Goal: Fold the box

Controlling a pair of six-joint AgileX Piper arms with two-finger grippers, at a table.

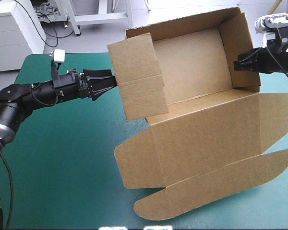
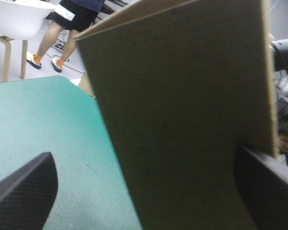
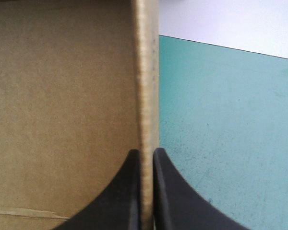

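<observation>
While upright, box [image 1: 197, 72] walls between jaws.

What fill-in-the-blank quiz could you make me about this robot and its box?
1. The right tool is shut on a ___ of the box.
2. The left tool, at the opposite wall, is ___, not shut.
3. The table's cover is ___ in colour.

Missing words: wall; open; teal-green.
</observation>
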